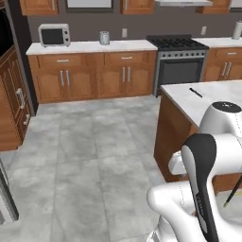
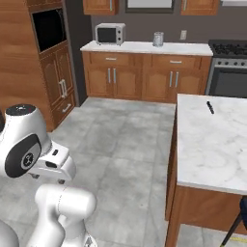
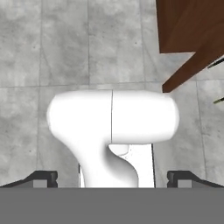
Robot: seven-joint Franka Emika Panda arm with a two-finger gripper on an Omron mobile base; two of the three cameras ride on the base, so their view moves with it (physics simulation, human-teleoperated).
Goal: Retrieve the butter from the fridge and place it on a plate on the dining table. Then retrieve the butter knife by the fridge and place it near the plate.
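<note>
A slim black butter knife (image 1: 195, 92) (image 2: 210, 107) lies on the far part of the white marble dining table (image 1: 212, 106) (image 2: 212, 149), near its left edge. In the hand view my gripper (image 3: 113, 178) points down at the grey tiled floor. Its two dark fingertips (image 3: 43, 177) stand wide apart and open, with nothing between them. The table's brown wood base (image 3: 188, 35) sits at the top right of that view. The arm is folded low over the base, well short of the table. Butter and plate are out of view. A dark grey and white sliver (image 1: 5, 196) at the lower left may be the fridge.
Wood cabinets with a white counter line the back wall, carrying a microwave (image 1: 54, 34) (image 2: 110, 34) and a small metal canister (image 1: 104, 37). A black stove (image 1: 179, 61) stands at the right. A tall wooden oven cabinet (image 2: 48, 53) is on the left. Open tile floor (image 1: 94, 142) lies ahead.
</note>
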